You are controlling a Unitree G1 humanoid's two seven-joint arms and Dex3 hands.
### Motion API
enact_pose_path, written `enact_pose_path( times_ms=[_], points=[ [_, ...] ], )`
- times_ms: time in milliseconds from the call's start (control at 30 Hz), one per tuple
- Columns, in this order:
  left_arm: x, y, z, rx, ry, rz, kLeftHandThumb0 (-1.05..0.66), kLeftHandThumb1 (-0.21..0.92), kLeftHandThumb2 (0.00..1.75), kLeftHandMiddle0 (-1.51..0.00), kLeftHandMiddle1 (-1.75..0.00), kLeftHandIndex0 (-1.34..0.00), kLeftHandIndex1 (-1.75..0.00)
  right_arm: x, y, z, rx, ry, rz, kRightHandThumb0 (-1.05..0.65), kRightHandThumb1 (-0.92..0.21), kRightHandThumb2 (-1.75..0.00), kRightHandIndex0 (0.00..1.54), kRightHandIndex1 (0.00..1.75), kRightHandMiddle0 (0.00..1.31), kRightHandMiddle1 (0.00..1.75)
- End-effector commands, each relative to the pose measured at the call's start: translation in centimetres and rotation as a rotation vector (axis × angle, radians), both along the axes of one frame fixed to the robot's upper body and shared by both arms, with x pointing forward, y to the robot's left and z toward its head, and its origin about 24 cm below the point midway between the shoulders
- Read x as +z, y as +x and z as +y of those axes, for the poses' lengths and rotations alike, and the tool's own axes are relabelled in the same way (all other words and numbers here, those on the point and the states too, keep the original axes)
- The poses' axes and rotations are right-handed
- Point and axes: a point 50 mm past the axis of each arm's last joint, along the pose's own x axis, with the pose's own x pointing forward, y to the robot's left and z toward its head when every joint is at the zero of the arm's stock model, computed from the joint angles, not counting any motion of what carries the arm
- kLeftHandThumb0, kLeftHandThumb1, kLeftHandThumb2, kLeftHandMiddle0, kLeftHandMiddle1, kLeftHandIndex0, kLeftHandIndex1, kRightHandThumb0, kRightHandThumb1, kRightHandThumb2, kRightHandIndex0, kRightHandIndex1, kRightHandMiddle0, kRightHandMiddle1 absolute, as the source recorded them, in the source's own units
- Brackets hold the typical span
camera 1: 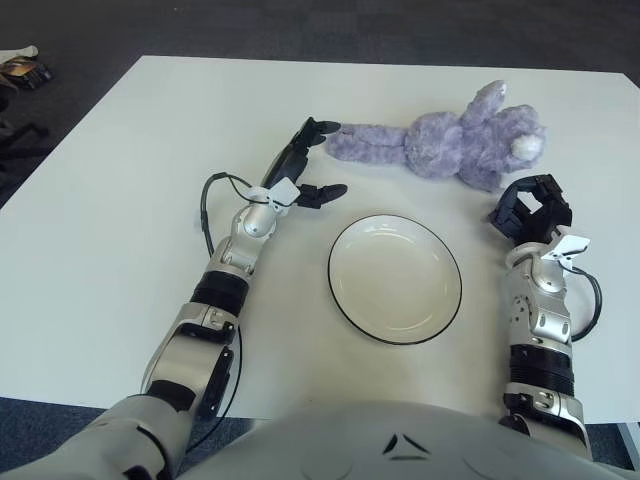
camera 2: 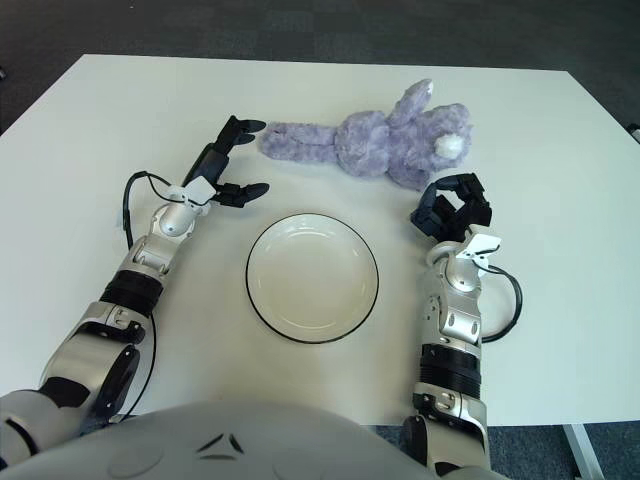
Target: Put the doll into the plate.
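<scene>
A purple plush doll (camera 1: 450,143) lies on its side on the white table (camera 1: 120,200), legs pointing left, head with a white snout at the right. In front of it sits a white plate (camera 1: 394,278) with a dark rim, nothing in it. My left hand (camera 1: 312,160) is stretched out open, its fingertips (camera 1: 322,127) just left of the doll's feet, its thumb pointing toward the plate. My right hand (camera 1: 531,207) shows right of the plate and just in front of the doll's head, fingers curled, holding nothing.
The table's far edge runs behind the doll, with dark carpet (camera 1: 300,30) beyond. Some small objects (camera 1: 20,70) lie on the floor at the far left. A black cable (camera 1: 210,205) loops beside my left forearm.
</scene>
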Motion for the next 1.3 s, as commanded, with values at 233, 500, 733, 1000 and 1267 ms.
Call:
enact_pose_path(
  times_ms=[233, 500, 733, 1000, 1267],
  points=[
    [0.5, 0.5, -0.7, 0.003, -0.038, -0.016, -0.91, 0.73, 0.39, -0.06, -0.74, 0.0, -0.92, 1.5, -1.8, -1.4, 0.0, -0.245, 0.041, -0.42, -0.53, -1.04, 0.73, 1.67, 0.44, 1.75],
    [1.1, 0.8, -0.6, 0.019, -0.063, -0.037, -0.87, 0.72, 0.39, -0.12, -0.68, 0.0, -0.9, 3.4, -2.5, -2.1, -0.012, -0.342, -0.002, -0.08, -0.45, -1.1, 0.58, 1.57, 0.38, 1.75],
    [2.2, 1.1, -0.8, 0.011, -0.041, -0.092, -0.87, 0.74, 0.4, -0.15, -0.65, 0.0, -0.87, 7.7, -3.5, -1.8, -0.025, -0.507, -0.068, -0.01, -0.45, -1.13, 0.54, 1.62, 0.34, 1.75],
    [2.9, 1.2, -1.4, 0.009, -0.012, -0.139, -0.88, 0.74, 0.39, -0.15, -0.64, 0.0, -0.91, 8.8, -3.9, -2.0, -0.059, -0.587, -0.03, -0.01, -0.44, -1.15, 0.55, 1.67, 0.3, 1.75],
    [3.6, 1.2, -2.4, -0.005, 0.023, -0.176, -0.84, 0.71, 0.4, -0.15, -0.68, 0.0, -0.94, 7.4, -3.4, -5.1, -0.144, -0.77, 0.062, 0.0, -0.72, -0.74, 0.4, 1.53, 0.24, 1.71]
  ],
)
